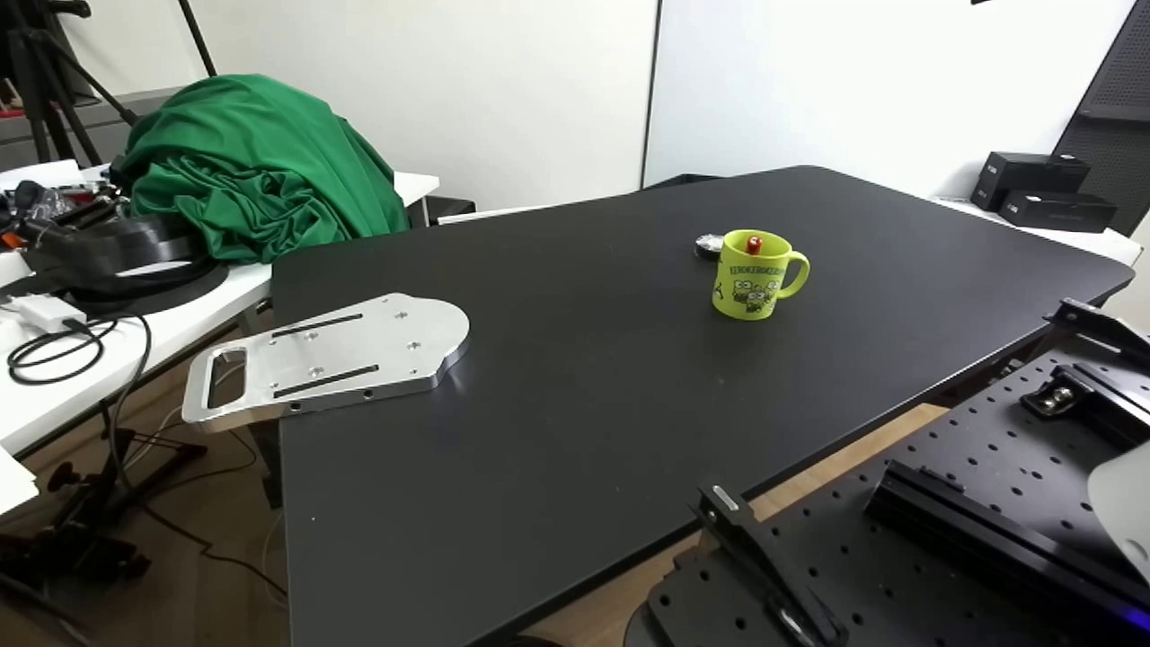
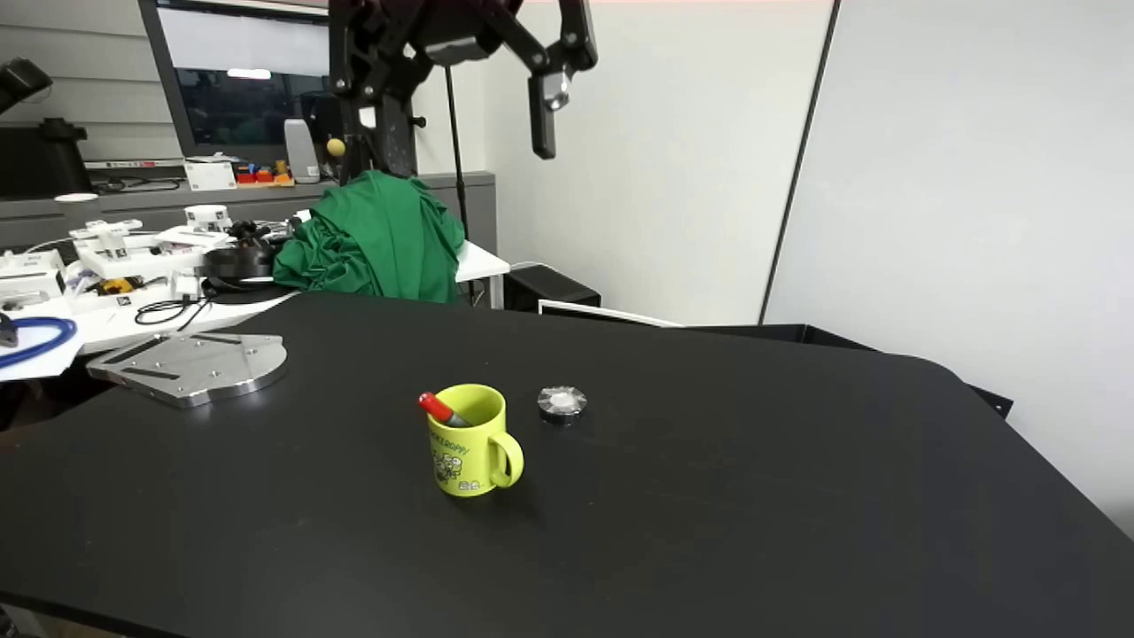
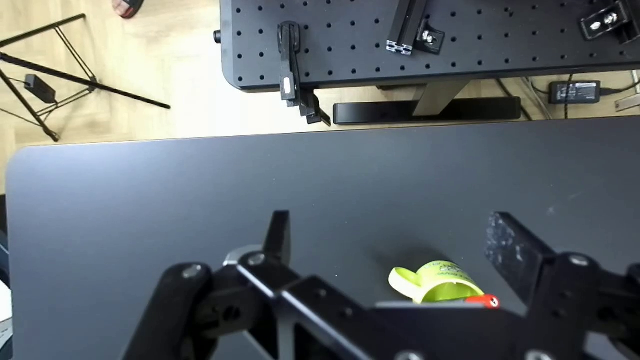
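In an exterior view, we see a yellow-green mug (image 1: 747, 286) standing upright on a black table (image 1: 557, 467), its wall hiding all but the red end of a pen (image 1: 754, 244). The mug also covers part of a small disc (image 1: 707, 244), and a pale shape (image 1: 1125, 508) is cut off at the right edge; we cannot tell what it is. Lettering runs above cartoon faces on the mug. A metal plate (image 1: 350, 346) juts past the table's edge, well apart from the mug.

In an exterior view, we find the gripper (image 2: 472, 161) cut off by the upper edge, its fingers (image 2: 542, 124) spread wide and holding nothing, high above the table. The pen leans against the mug's rim, its lower part lost inside. The disc, dark-sided with a shiny top, shows whole near the mug; much of the mug's print is turned out of sight.

In the wrist view, we see both fingers blurred and far apart, while the gripper's dark body hides part of the mug's mouth. The mug's handle points left and the pen's red end right. A black board (image 3: 340, 60) with holes and a foot (image 3: 123, 7) are cut off at the top edge
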